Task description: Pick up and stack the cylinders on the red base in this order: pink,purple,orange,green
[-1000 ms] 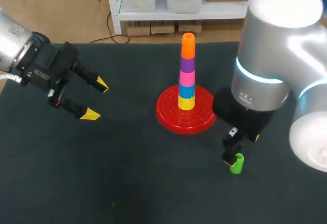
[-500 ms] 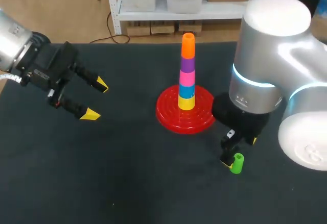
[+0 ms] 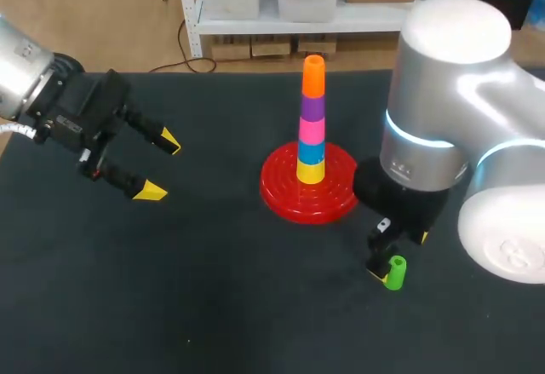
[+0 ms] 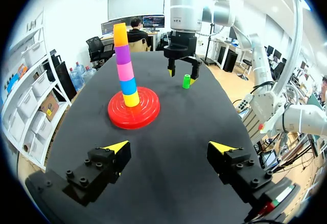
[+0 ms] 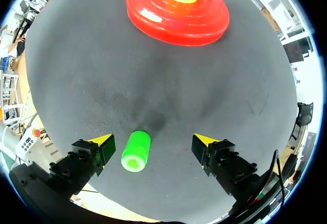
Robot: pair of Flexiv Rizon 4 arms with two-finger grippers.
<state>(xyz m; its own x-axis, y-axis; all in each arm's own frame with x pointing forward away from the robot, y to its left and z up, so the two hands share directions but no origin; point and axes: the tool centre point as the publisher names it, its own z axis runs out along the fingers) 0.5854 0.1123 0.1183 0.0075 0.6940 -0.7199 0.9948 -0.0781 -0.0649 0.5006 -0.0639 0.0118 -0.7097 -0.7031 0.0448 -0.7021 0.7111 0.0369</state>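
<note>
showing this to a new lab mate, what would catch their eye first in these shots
The colourful tower of cylinders, orange on top, standing on the red base mid-table. Next, the lone green cylinder on the table between the open fingers of the right end effector, nearer one finger. The left end effector hangs open off to the left.

**Q:** Where does the stack stand?

**A:** The tower of coloured plastic cylinders (image 3: 312,118) sits on the round red plastic base (image 3: 289,199), mid-way across the black cloth-topped table (image 3: 213,297).

**Q:** And the loose piece?

**A:** The small green plastic cylinder (image 5: 136,151) rests on the table, right of the base and nearer the robot. It is between the parted fingers of the right gripper (image 5: 153,142), close beside one finger. The left gripper (image 3: 162,168) hangs well left of the base.
</note>
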